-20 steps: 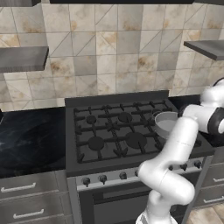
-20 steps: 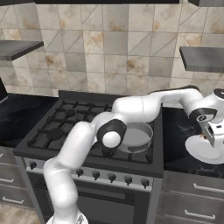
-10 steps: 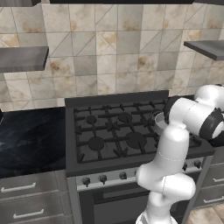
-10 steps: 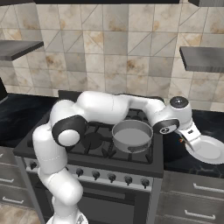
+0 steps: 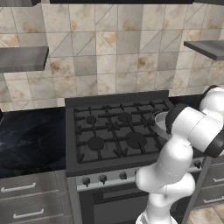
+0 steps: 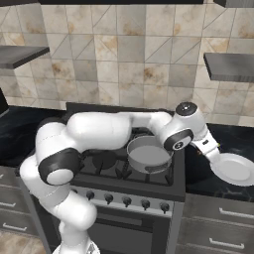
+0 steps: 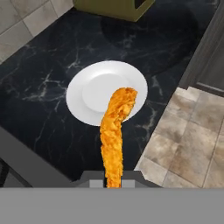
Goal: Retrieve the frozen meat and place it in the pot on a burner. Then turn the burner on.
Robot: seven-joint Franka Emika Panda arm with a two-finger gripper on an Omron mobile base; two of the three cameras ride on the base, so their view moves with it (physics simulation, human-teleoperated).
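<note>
The frozen meat was bright orange with yellow flecks and a rough, crumbed look. Beneath it sat a plain white plate on a black counter veined with thin white marbling. The pot was grey metal with a paler inside. The stove was dark grey, its grates black, with dark knobs along a silver front. The wall tiles were beige with brown mottling and diagonal lines. The floor was tan stone tile. The arm was white with dark joints. An olive-yellow box stood on the counter.
</note>
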